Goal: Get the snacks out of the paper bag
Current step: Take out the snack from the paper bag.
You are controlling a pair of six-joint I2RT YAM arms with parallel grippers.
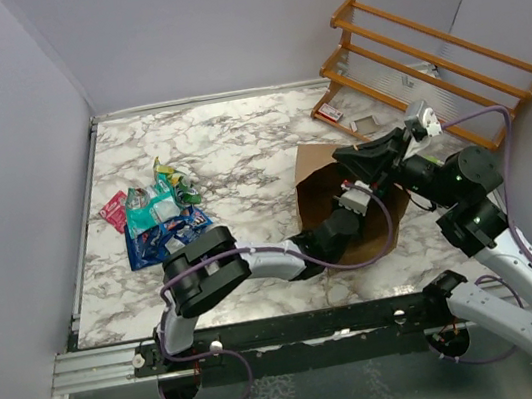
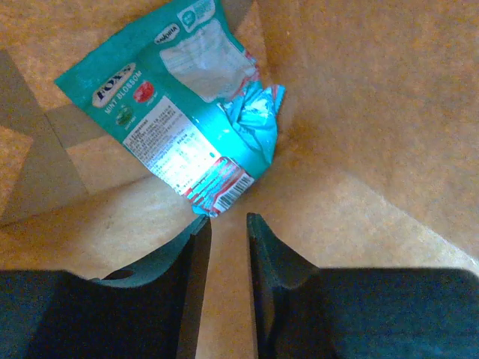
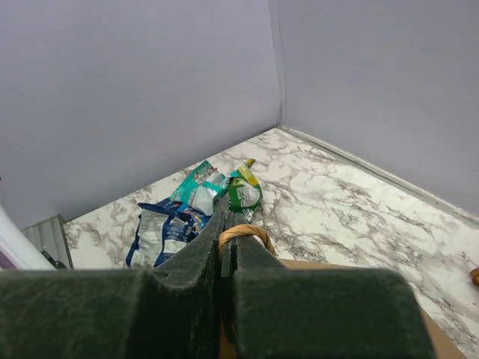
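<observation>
Inside the paper bag (image 1: pixel 313 164), hidden from above, left fingers (image 2: pixel 196 262) stand slightly apart (empty) near one teal packet (image 2: pixel 179 112); right fingers (image 3: pixel 196 258) pinch the handle (image 3: pixel 243 232).

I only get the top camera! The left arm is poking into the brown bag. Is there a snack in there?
Observer: Yes. The left wrist camera shows one teal packet lying inside the paper bag.
Operator: Is the pincer holding it?
Observer: No. The left pincer is open with nothing between its fingers. The packet's barcode corner lies just ahead of them.
Operator: What's the other arm doing?
Observer: The right wrist camera shows the right pincer shut on the bag's loop handle.
</observation>
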